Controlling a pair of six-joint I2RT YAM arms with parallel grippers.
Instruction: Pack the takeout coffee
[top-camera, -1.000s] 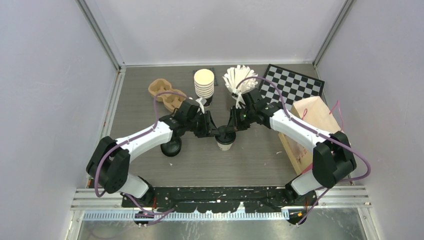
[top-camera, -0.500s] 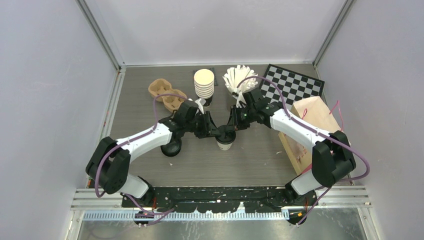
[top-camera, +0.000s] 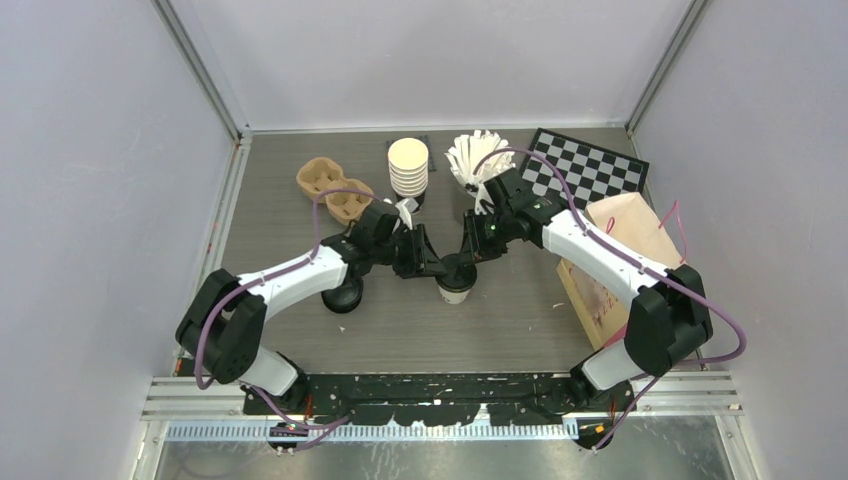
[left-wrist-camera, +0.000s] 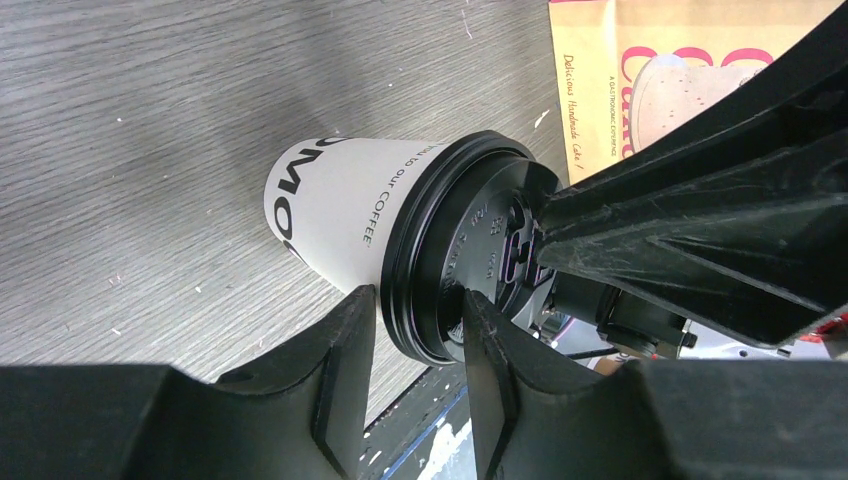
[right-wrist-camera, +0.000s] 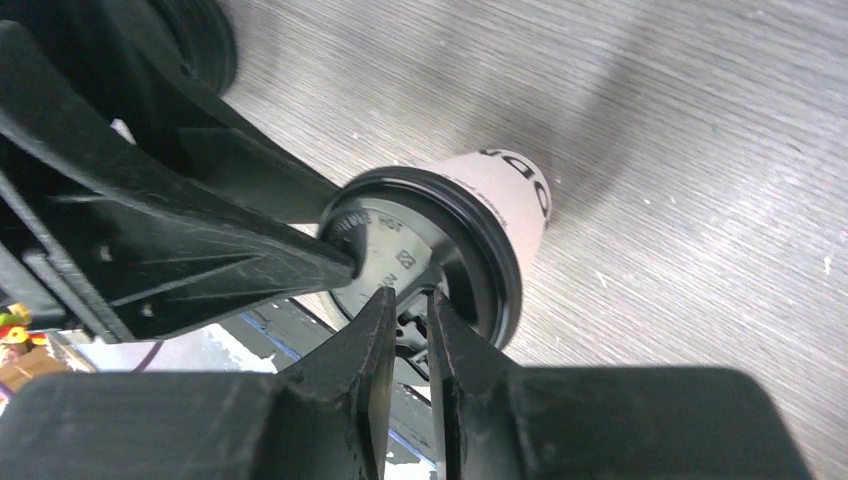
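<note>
The takeout coffee (top-camera: 452, 290) stands upright at centre frame on the surface (top-camera: 500, 320), just below both arms' fingers, neither nearer. The left gripper (left-wrist-camera: 415, 345), part-open, pinches its black lid (left-wrist-camera: 470, 250) by the rim; the right gripper (right-wrist-camera: 408, 300), a slit apart, touches the lid top, hold unclear. One lidded cup here; loose black lids lower left.

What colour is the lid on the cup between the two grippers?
The lid is black; the left wrist view shows it best.
</note>
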